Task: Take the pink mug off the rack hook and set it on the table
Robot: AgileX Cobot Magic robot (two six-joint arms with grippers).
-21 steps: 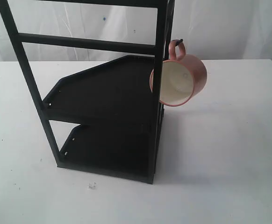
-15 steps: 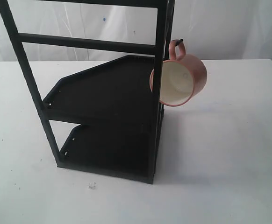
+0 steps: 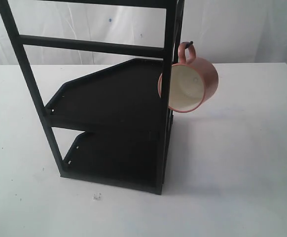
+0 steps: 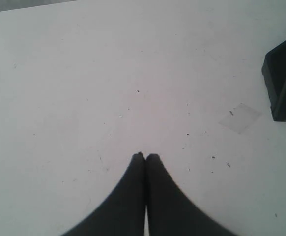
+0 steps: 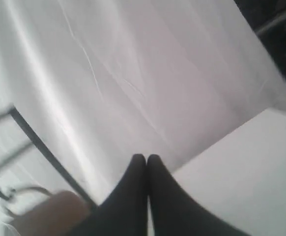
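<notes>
The pink mug point(image 3: 188, 84) hangs by its loop handle from the rack hook point(image 3: 190, 43), tipped so the cream inside faces the table's near edge. It is up in the air, just beside the rack point(image 3: 109, 98) post on the side toward the table's right edge, and closer to the far edge than the near one. Nothing has hold of it yet. The table point(image 3: 242, 173) below and out toward the right edge lies bare, so there's the landing spot. The right gripper point(image 5: 146, 157) has its fingers pressed together with nothing between them. Its view is smeared, aimed at the white curtain point(image 5: 133, 73) past the far edge, with the mug a pink blur point(image 5: 49, 214) close by. The left gripper point(image 4: 146, 156) is pinched closed and empty too, low over plain table near a corner of the rack's base. Neither arm shows in the exterior view. The right arm looks like the one for the job, and the approach comes first. It should spread those fingers well before it arrives, then close on the mug's wall or rim rather than on the handle. From there, lift straight up so the loop clears the upturned tip. Only then draw away from the post, because pulling sideways too early risks snagging the hook and rocking the rack. Finish by turning the mug upright and lowering it toward the right edge.
</notes>
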